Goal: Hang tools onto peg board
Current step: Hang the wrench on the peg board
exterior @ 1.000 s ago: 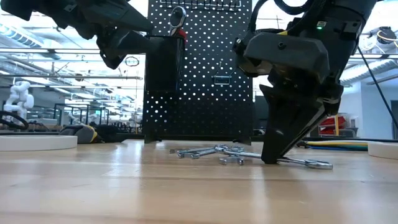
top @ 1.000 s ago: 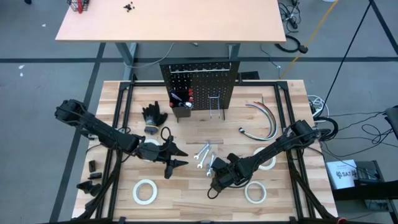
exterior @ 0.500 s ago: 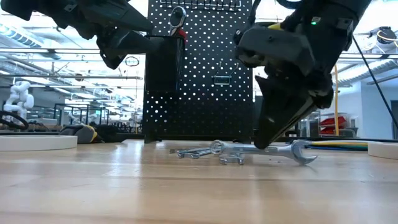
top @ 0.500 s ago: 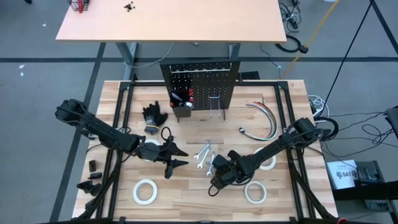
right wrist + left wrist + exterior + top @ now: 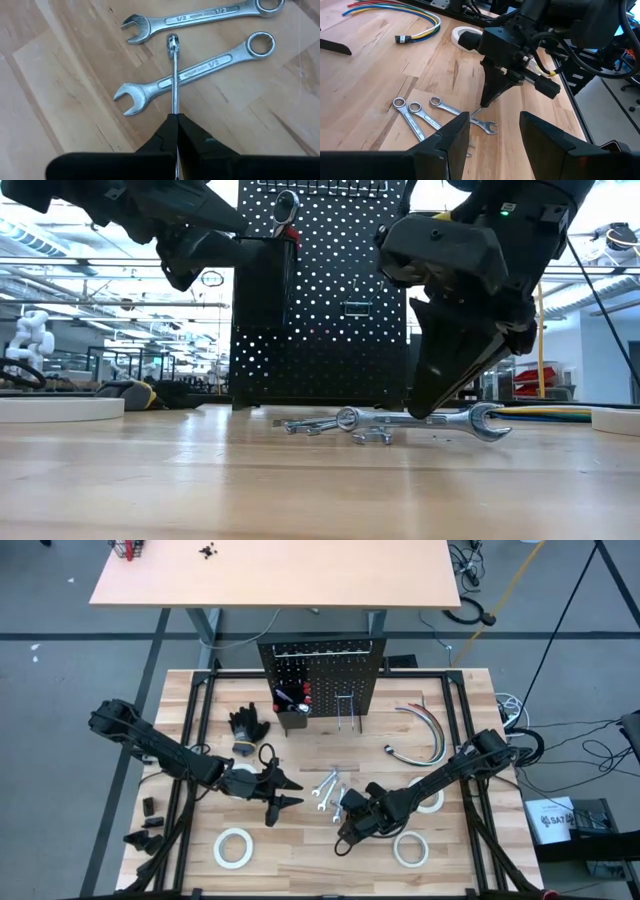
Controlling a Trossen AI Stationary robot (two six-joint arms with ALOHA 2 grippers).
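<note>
One wrench [image 5: 174, 75] is being pinched edge-on in the clenched right pincer [image 5: 176, 122], just above the worktop [image 5: 60, 100], probably for carrying to the peg board [image 5: 325, 670], while the left pincer [image 5: 285, 792] is waiting released.

Readable markings: size stamps on two wrenches, and large letters on the white box at the right.
In your right wrist view, the upper wrench [image 5: 200, 18] reads "1/2" twice along its shank, and the lower wrench [image 5: 200, 69] reads "1/2" near its ring end; its smaller stamp is too fine to read.

Fingers [image 5: 175, 131] pinching wrench [image 5: 173, 75] edge-on above two flat wrenches [image 5: 200, 67].
</note>
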